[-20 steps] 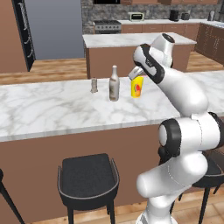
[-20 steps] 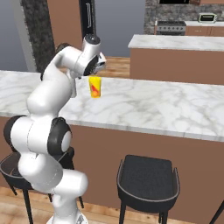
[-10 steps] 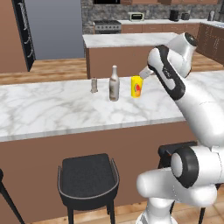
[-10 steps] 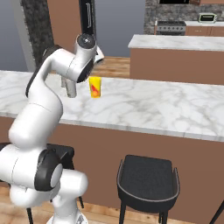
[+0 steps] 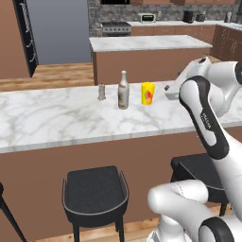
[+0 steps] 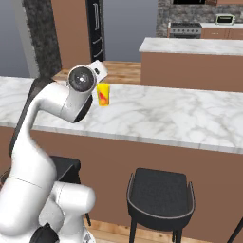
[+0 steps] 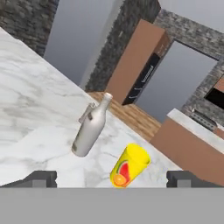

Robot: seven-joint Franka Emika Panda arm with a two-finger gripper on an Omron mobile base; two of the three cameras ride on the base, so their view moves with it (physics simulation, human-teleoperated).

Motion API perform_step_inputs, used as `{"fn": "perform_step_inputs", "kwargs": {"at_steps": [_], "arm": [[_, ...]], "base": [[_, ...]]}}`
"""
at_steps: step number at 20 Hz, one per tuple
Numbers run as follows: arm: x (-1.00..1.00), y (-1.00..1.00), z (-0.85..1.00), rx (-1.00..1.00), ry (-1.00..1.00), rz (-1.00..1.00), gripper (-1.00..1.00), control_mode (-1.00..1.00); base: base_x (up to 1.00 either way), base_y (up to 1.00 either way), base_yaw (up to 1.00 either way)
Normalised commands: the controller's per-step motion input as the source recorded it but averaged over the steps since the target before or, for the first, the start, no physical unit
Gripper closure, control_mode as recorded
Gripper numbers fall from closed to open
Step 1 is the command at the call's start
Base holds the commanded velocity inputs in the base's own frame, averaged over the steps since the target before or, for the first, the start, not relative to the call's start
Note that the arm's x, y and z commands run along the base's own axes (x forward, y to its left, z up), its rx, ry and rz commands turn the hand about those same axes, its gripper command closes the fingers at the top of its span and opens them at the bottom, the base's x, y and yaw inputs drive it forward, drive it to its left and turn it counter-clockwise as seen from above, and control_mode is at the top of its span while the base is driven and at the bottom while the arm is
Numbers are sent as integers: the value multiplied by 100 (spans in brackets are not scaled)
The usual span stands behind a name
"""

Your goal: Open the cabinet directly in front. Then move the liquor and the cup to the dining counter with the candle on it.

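Cup [image 5: 148, 93] stands upright on the dining counter [image 5: 56, 118], near its far edge, yellow with a red-orange mark on the side. Liquor [image 5: 123, 90] bottle stands upright just beside the cup, on its left in the left base view, the two apart with a small gap between. Candle [image 5: 101, 91] sits further along the same far edge, on the other side of the bottle, close to it, not touching. In the hand view the cup [image 7: 128, 166] lies between the two dark fingertips [image 7: 40, 178], the bottle [image 7: 91, 127] beyond it and the candle [image 7: 87, 113] partly hidden behind the bottle. Gripper [image 7: 111, 179] spread wide, nothing between the fingers, clear of the cup. Right base view: cup [image 6: 103, 94] on the counter [image 6: 156, 114], partly behind the arm's wrist. Two dark stools [image 5: 96, 196] stand under the counter's near edge. A smaller marble-topped island [image 5: 149, 43] sits well behind.
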Motion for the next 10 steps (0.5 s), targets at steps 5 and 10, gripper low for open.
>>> {"fn": "perform_step_inputs", "kwargs": {"at_steps": [5, 10], "arm": [[-58, -59, 18, 5, -15, 0, -100, -100], [-25, -77, 15, 10, -5, 0, -100, -100]], "base": [[0, 0, 0], [0, 0, 0]]}}
